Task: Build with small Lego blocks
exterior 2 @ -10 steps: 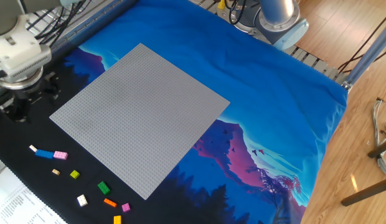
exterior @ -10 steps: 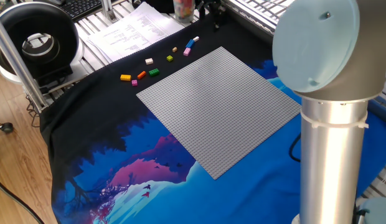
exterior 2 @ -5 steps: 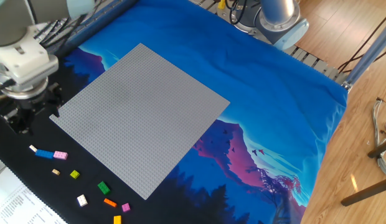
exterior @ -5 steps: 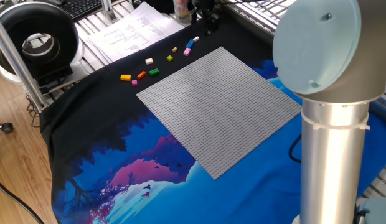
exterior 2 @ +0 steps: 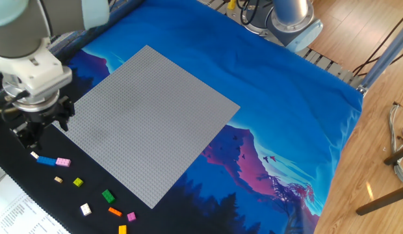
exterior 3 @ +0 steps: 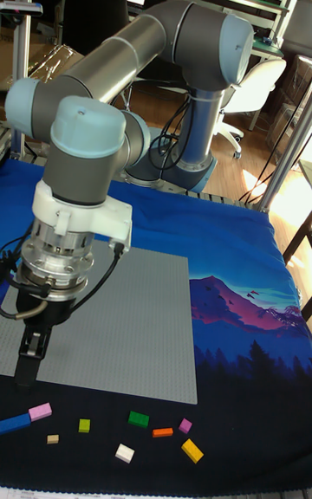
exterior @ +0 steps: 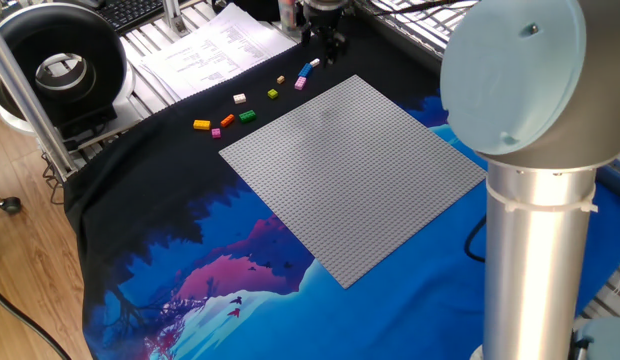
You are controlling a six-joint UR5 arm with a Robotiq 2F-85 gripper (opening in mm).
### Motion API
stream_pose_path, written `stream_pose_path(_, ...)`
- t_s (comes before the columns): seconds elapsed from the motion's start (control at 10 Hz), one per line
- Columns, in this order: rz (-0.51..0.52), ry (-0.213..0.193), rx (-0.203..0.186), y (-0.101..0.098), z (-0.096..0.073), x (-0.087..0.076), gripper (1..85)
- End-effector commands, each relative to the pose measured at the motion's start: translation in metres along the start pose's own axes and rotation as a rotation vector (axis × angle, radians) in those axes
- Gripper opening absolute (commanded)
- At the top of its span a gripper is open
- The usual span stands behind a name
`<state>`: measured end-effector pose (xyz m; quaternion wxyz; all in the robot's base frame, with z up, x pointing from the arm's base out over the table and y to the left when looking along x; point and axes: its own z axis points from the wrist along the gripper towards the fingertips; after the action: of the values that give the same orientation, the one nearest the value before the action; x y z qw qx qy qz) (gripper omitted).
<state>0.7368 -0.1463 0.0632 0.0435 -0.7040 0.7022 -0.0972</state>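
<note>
The gripper (exterior 2: 38, 130) hangs with its jaws apart, clear cloth directly beneath them. Just past the fingertips lie the blue brick (exterior 2: 46, 160) and pink brick (exterior 2: 63, 162), end to end, and a white brick (exterior 2: 34, 155) nearest of all. Beside the jaws, the grey baseplate (exterior 2: 149, 117) sits flat, nothing standing on it. Beyond the bricks, printed papers (exterior: 215, 48) edge the cloth.

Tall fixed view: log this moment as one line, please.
tool: empty, above baseplate edge | small Lego blocks: loose on cloth | baseplate: bare
</note>
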Motion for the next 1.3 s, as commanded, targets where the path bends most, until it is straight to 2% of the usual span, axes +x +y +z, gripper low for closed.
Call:
stream_pose_path(0.0, 0.000, -0.007, 0.021, 0.004, 0.011, -0.004, 68.0)
stream_pose_path(0.2, -0.016, 0.006, 0.028, 0.004, 0.012, -0.002, 68.0)
stream_pose_path(0.6, -0.039, 0.011, 0.013, 0.010, 0.013, -0.003, 68.3)
stream_pose_path(0.7, -0.038, 0.002, 0.004, 0.014, 0.013, -0.005, 68.3)
stream_pose_path(0.8, -0.025, -0.003, -0.010, 0.017, 0.013, -0.006, 67.7)
stream_pose_path(1.0, 0.020, 0.026, -0.022, 0.021, 0.009, 0.002, 67.3)
stream_pose_path(1.1, 0.084, 0.011, -0.022, 0.021, 0.003, -0.002, 67.3)
stream_pose_path(1.2, 0.147, 0.017, -0.001, 0.015, -0.006, -0.002, 67.0)
